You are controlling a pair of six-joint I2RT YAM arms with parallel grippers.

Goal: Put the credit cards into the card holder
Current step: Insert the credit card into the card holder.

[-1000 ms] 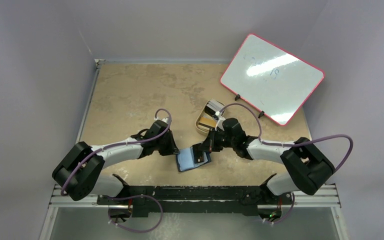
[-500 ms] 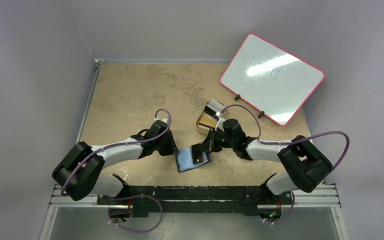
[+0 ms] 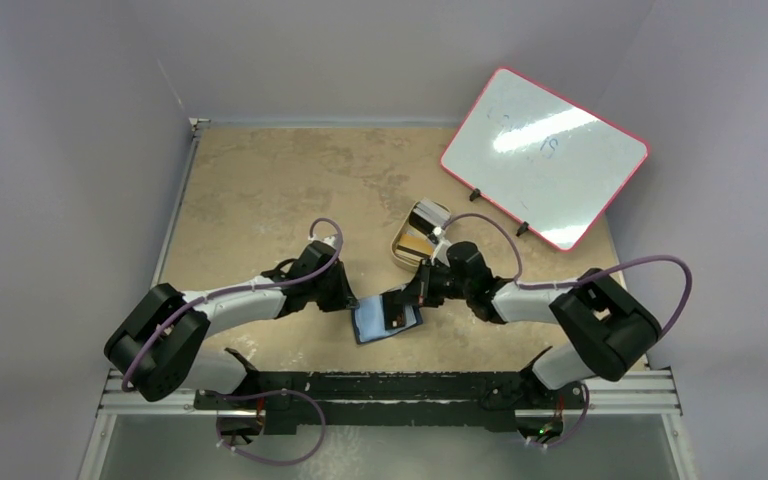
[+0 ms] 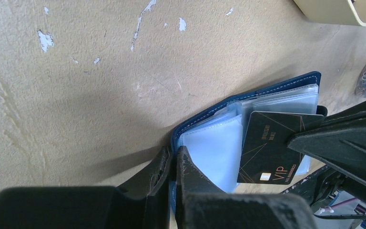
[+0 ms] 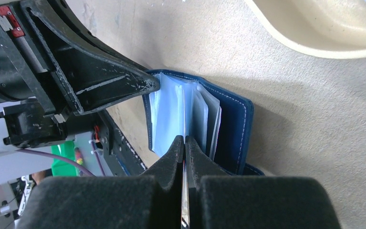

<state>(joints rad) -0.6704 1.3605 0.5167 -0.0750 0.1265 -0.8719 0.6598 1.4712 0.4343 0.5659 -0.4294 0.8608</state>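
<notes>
Nearest, along the front edge of the table (image 3: 260, 180), a dark rail with both arm bases. Just beyond, between the two wrists, the card holder (image 3: 372, 325) lying open on the tan surface, navy cover down and clear plastic sleeves fanned upward. Clamped at its left edge by the left gripper (image 3: 351, 303), fingers (image 4: 187, 167) pressed together on the navy cover (only a sliver of blue showing between them in the left wrist view). Meeting it from the right, the right gripper (image 3: 412, 298), fingertips squeezed shut on a black card (image 4: 272, 145) with gold line art and "VIP" lettering. Seen edge-on in the right wrist view, that card no more than a thin line between the black pads (image 5: 171, 157), its far end down among the sleeves near the middle of the card holder; whether truly inside a sleeve or merely resting between two, impossible to tell. Past the card holder and to its right, near but not touching, a tan oval tray (image 3: 401, 256) with more credit cards (image 3: 426, 217) inside, one mirror-bright silver and one gold-tan beside it. Farthest back, at the right rear corner, a pink-rimmed whiteboard (image 3: 545, 150) propped tilted on small black feet.
</notes>
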